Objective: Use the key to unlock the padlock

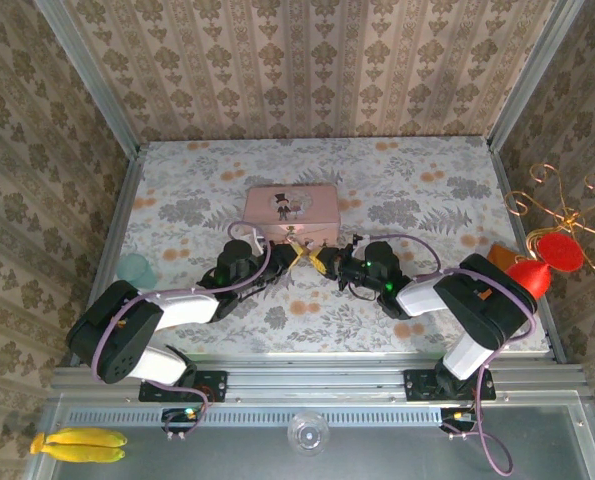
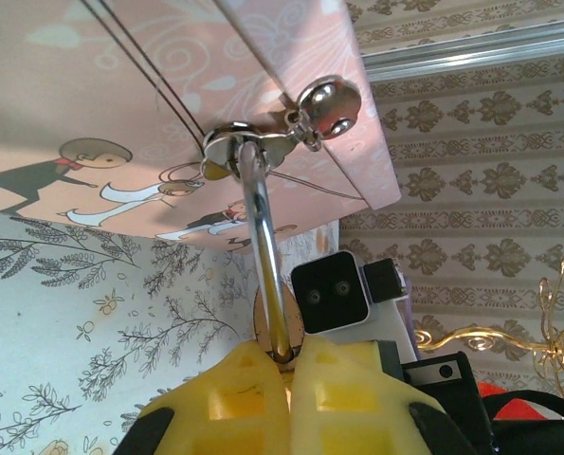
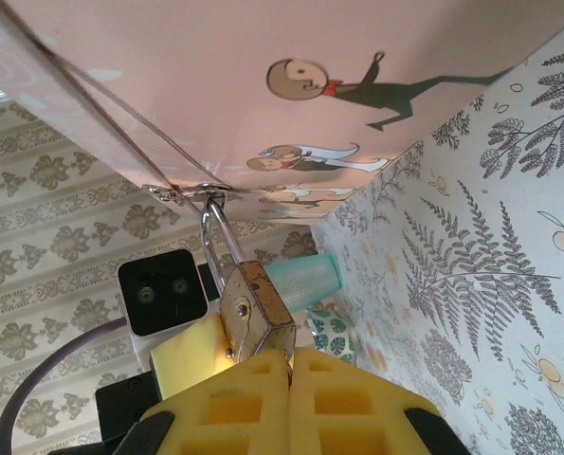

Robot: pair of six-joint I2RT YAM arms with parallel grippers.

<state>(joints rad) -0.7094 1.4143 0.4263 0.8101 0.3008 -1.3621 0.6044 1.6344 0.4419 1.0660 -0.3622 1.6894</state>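
The pink tin (image 1: 292, 208) stands mid-table, and both grippers meet at its front clasp (image 2: 253, 152). The small brass padlock (image 3: 258, 318) hangs by its thin silvery shackle (image 2: 263, 237) from that clasp. My left gripper (image 2: 291, 365) is shut where the shackle runs down between its yellow fingertips, holding the padlock. My right gripper (image 3: 289, 365) is shut right under the padlock's bottom end. The key is almost wholly hidden between its pads. From above, the left gripper (image 1: 295, 258) and the right gripper (image 1: 329, 265) nearly touch.
A teal cup (image 1: 135, 268) stands at the left table edge. At the right edge are a red object (image 1: 532, 275) and a gold wire stand (image 1: 567, 210). Bananas (image 1: 77, 445) lie below the rail. Patterned walls close in three sides.
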